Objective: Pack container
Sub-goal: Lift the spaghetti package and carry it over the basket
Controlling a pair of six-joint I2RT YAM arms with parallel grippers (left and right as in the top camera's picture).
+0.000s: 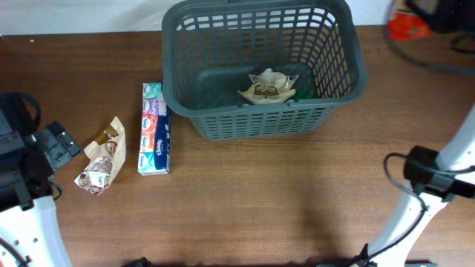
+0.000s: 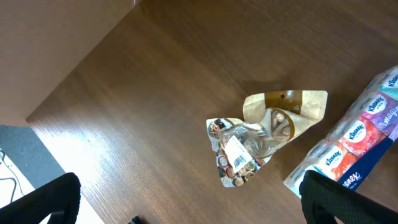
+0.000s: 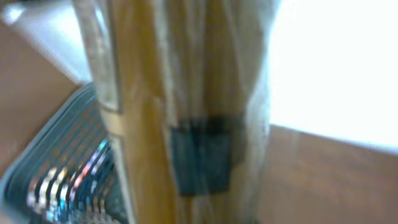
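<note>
counter (image 1: 260,193): dark brown wood grain | far centre: grey slotted container (image 1: 223,126) standing on it | left: tissue pack (image 1: 154,130) lying flat, close by the container's left corner | further left: crumpled snack bag (image 1: 102,157), near the pack, not touching

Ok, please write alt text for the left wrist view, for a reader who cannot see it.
A crumpled clear-and-tan snack bag lies on a brown wooden table, with a multipack of tissues beside it. The left gripper hangs open above, fingers wide apart.
</note>
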